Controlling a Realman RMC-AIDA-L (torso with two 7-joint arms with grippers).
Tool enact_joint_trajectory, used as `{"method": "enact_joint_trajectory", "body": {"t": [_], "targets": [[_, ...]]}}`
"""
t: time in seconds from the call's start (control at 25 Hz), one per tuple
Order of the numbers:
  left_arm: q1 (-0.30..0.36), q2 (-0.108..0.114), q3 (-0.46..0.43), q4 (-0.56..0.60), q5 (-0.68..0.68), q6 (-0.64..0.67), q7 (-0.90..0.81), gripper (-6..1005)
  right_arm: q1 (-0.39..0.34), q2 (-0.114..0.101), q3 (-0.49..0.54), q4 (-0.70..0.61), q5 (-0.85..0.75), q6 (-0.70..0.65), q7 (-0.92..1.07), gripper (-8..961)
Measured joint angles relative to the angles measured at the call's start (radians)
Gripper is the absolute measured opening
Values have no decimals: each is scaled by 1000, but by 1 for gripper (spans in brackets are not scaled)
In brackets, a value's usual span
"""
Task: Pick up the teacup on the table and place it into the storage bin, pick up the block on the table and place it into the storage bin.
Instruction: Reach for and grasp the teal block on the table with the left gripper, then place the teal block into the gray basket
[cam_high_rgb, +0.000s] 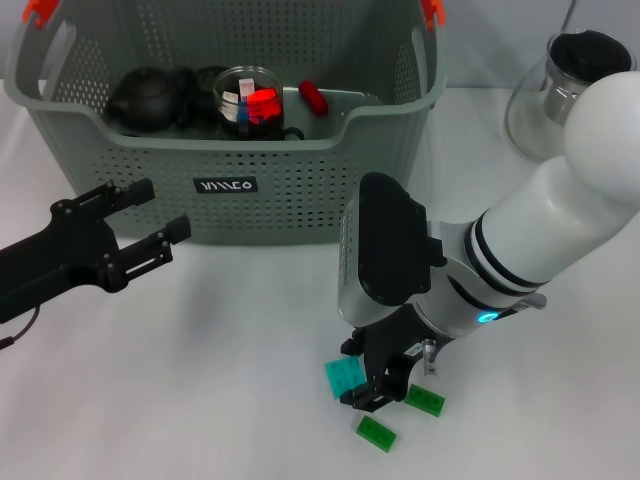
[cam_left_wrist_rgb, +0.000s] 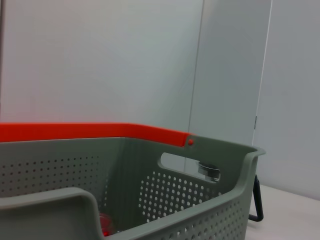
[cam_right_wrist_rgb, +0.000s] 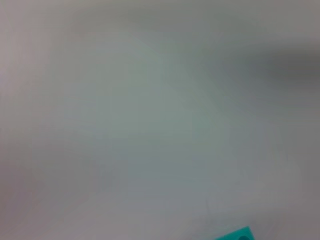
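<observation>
Right gripper (cam_high_rgb: 378, 385) down on bench (cam_high_rgb: 200, 400), fingers apart beside teal block (cam_high_rgb: 343, 376), block on its left side. Left gripper (cam_high_rgb: 150, 225) idle, fingers apart, before storage bin (cam_high_rgb: 300, 180).

We see the storage bin (cam_high_rgb: 300, 190) as matt grey plastic, its walls perforated with small round holes, its handles tipped in glossy orange plastic (cam_left_wrist_rgb: 95, 131). Inside it, the dark teapot (cam_high_rgb: 150, 98) looks like dull, smooth ceramic, and the glass jar (cam_high_rgb: 248, 98) is clear and shiny. Beside the bin, the glass teapot (cam_high_rgb: 545, 100) is transparent and glossy. The bench (cam_high_rgb: 200, 400) is smooth, matt white. The right arm's shell (cam_high_rgb: 580, 190) is glossy white plastic; the left hand (cam_high_rgb: 140, 225) is matt black. The teal block (cam_high_rgb: 343, 376) and green blocks (cam_high_rgb: 376, 433) look like smooth plastic.
</observation>
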Motion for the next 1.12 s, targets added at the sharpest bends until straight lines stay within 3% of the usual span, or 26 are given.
{"method": "enact_joint_trajectory", "body": {"t": [0.12,0.32,0.52,1.12], "targets": [[-1,0,0,0,0,0,-1,690,0,0,0,0,-2,0,4,683],[-1,0,0,0,0,0,-3,690,0,0,0,1,-2,-1,10,482],[-1,0,0,0,0,5,-4,690,0,-3,0,2,-2,-2,22,423],[4,-2,-1,0,0,9,-4,690,-13,-6,42,-18,-4,-9,37,423]]}}
